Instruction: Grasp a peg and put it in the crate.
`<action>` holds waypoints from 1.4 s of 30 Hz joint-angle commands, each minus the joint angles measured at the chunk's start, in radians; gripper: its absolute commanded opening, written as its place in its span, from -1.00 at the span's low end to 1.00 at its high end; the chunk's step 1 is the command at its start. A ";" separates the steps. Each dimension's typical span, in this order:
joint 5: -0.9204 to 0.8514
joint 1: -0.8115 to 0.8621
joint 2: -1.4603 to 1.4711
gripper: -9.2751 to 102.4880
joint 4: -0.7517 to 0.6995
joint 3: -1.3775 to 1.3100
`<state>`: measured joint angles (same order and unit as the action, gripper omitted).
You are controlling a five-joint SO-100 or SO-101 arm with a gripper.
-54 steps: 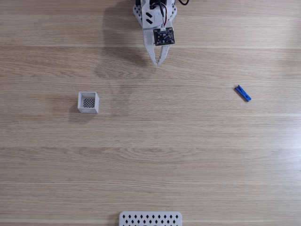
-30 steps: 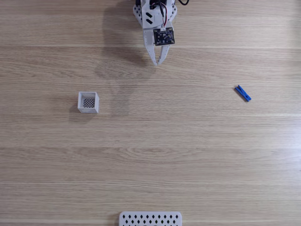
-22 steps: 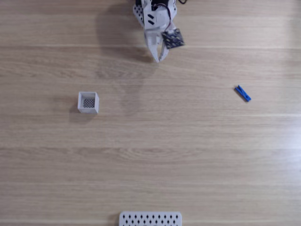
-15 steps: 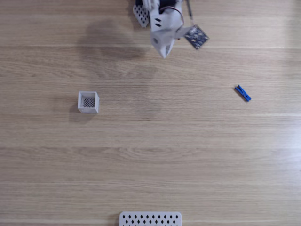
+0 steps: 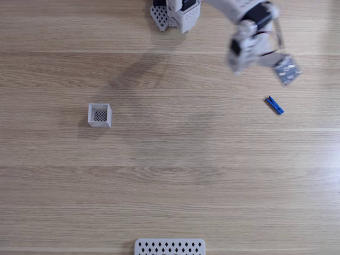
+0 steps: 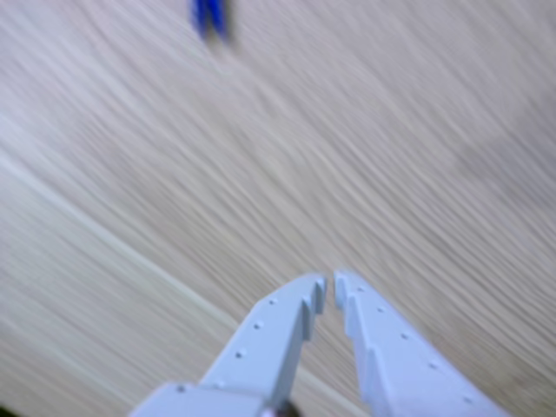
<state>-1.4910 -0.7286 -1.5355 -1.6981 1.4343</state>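
The blue peg (image 5: 274, 104) lies flat on the wooden table at the right of the fixed view, and shows blurred at the top of the other view as the peg (image 6: 209, 17). The white crate (image 5: 100, 115) stands alone at the left. My gripper (image 5: 236, 65) hangs blurred above the table, up and to the left of the peg, well clear of it. In the other view the gripper (image 6: 330, 288) has its fingertips nearly touching with nothing between them.
A flat white panel (image 5: 169, 247) with diamond holes lies at the bottom edge of the fixed view. The arm's base (image 5: 175, 11) sits at the top centre. Bare wooden table (image 5: 186, 170) spreads between the crate and the peg.
The arm has swung from the top centre to the right, toward the peg. Its fingers stayed together. The peg and crate have not moved.
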 commanded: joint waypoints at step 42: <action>0.184 -0.055 0.364 -0.49 0.575 -0.138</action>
<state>-1.3223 -0.7793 -1.1520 -1.1443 1.3837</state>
